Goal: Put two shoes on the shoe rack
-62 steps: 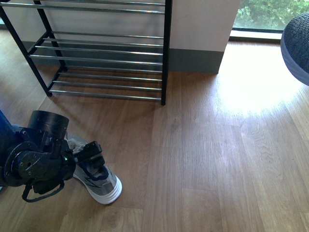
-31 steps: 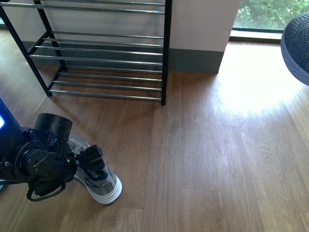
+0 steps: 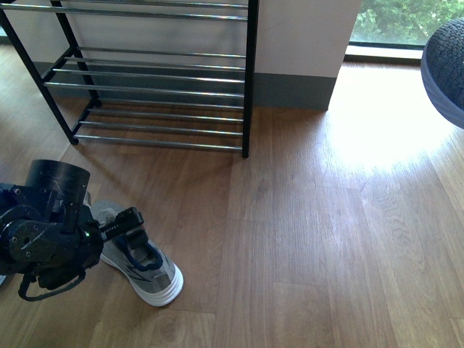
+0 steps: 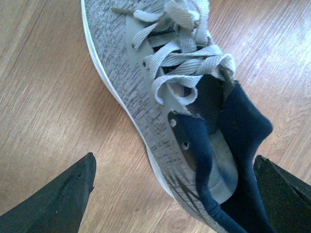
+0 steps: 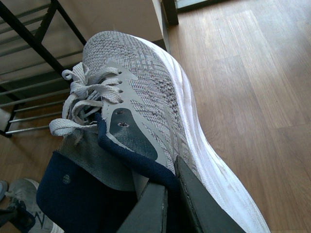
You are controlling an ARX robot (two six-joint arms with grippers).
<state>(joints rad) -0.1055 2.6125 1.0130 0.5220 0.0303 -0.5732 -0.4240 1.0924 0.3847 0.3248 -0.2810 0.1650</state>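
Observation:
One grey sneaker (image 3: 148, 274) lies on the wood floor at the lower left, laces and navy lining facing up (image 4: 160, 97). My left gripper (image 3: 129, 233) hovers open right above its heel opening, one finger (image 4: 63, 194) on each side and neither touching (image 4: 174, 160). My right gripper (image 5: 163, 199) is shut on the navy collar of the other grey sneaker (image 5: 146, 97), held in the air. In the front view only that sneaker's toe (image 3: 446, 65) shows, at the right edge. The black shoe rack (image 3: 152, 80) with chrome bars stands at the back left, its visible tiers bare.
A white wall section with a grey baseboard (image 3: 297, 90) stands right of the rack. A window (image 3: 406, 22) lies beyond it, throwing a bright sun patch on the floor (image 3: 377, 130). The rack's black post (image 3: 250, 80) reaches down to the floor.
My left arm has shifted left and slightly back while its gripper stays over the floor sneaker. That sneaker has not moved, and the held sneaker at the right edge is unchanged.

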